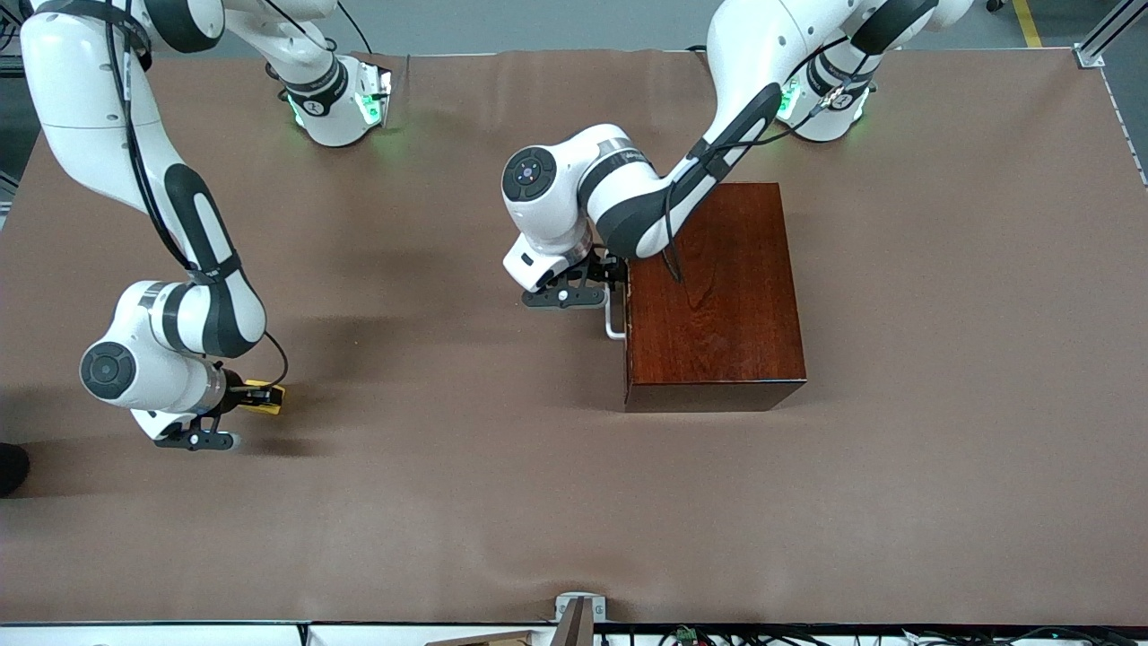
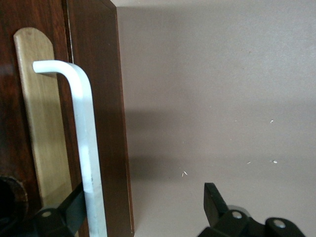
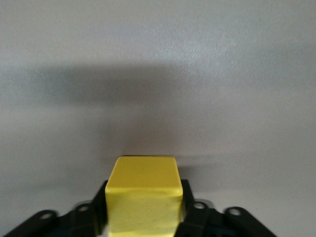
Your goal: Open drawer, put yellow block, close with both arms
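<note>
The dark mahogany box stands mid-table with its drawer pushed in. The drawer's front faces the right arm's end and carries the white bar handle, which also shows in the left wrist view. My left gripper is open at the drawer's front. The handle stands between its fingers, close to one finger; the gripper's middle is off to the side of the bar. My right gripper is closing on the yellow block, low over the table at the right arm's end. The block fills the jaws in the right wrist view.
Brown cloth covers the table. The arms' green-lit bases stand along the edge farthest from the front camera. A small metal bracket sits at the edge nearest the front camera.
</note>
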{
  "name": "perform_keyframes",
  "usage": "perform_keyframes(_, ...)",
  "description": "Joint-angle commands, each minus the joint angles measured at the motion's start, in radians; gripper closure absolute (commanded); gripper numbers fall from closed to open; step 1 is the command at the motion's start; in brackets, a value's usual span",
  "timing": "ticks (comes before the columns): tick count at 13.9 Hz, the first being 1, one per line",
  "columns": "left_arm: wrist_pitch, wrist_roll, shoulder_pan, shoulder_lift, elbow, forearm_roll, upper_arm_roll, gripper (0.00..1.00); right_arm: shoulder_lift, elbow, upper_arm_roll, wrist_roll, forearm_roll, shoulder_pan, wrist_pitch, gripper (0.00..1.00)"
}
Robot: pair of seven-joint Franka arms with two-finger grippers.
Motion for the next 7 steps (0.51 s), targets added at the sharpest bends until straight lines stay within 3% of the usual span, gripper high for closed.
perform_keyframes(1,0.038,-0.014,-0.003,0.000,-0.003,0.016,0.005,0.00,-0.034,-0.022,0.007,-0.003,-0.014,-0.006,-0.021,1.00)
perform_keyframes(7,0.147,-0.054,-0.019,0.009,-0.003,0.007,0.005,0.00,-0.088,0.019,0.009,-0.003,-0.014,-0.003,-0.021,1.00)
